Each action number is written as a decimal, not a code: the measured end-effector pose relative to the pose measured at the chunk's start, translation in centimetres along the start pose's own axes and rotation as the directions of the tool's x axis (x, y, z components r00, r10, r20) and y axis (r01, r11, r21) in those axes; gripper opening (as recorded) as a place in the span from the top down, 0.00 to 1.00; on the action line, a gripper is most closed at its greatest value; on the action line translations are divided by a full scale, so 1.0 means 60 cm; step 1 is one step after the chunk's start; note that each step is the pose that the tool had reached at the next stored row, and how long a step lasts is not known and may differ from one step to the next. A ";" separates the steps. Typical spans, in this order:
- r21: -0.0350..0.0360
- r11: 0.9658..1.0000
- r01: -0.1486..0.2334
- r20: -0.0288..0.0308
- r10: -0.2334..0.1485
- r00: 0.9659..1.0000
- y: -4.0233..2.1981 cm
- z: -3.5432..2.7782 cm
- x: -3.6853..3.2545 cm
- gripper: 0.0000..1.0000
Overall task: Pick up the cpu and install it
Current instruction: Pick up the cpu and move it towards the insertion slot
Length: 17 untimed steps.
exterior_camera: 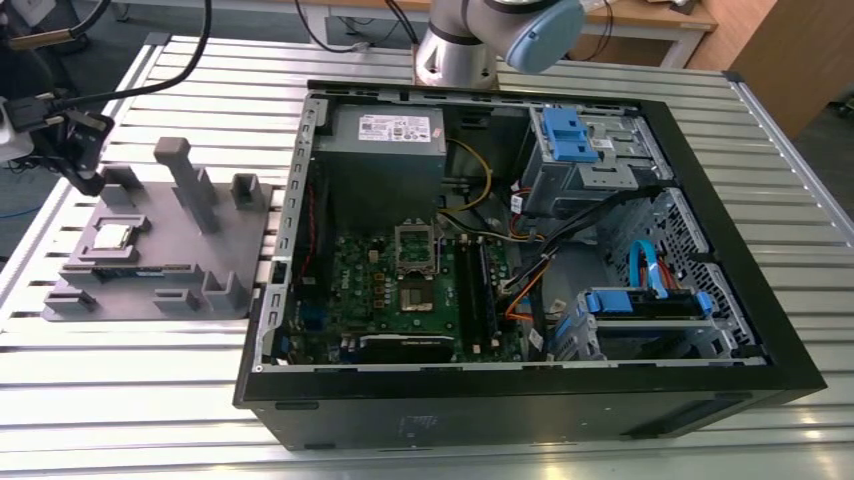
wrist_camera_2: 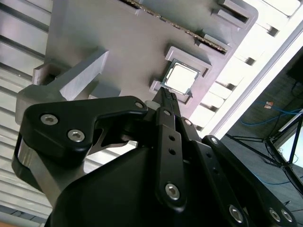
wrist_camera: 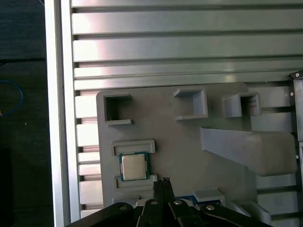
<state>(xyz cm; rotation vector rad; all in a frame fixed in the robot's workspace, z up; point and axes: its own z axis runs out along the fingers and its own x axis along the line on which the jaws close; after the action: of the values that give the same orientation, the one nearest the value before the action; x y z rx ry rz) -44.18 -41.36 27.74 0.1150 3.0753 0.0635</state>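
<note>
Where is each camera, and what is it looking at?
Exterior view: off the arm, looking down on the computer case, grey tray and arm.
First wrist view: on the wrist, looking straight down past the pincer at the cpu.
Second wrist view: on the wrist, slanting along the pincer toward the cpu.
All share the grey tray and cpu.
</note>
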 end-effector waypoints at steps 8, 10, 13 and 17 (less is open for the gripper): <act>0.000 1.000 0.000 0.000 0.000 1.000 0.000 0.001 0.000 0.89; 0.000 1.000 0.000 0.000 0.000 1.000 0.000 0.001 0.001 0.89; 0.000 1.000 0.000 0.000 0.000 1.000 0.000 0.003 0.004 0.89; 0.000 1.000 0.000 0.000 0.000 1.000 -0.001 0.009 0.008 0.89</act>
<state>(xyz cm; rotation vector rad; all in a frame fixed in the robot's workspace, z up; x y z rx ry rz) -44.60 -41.35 27.15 0.1152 3.0751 0.0636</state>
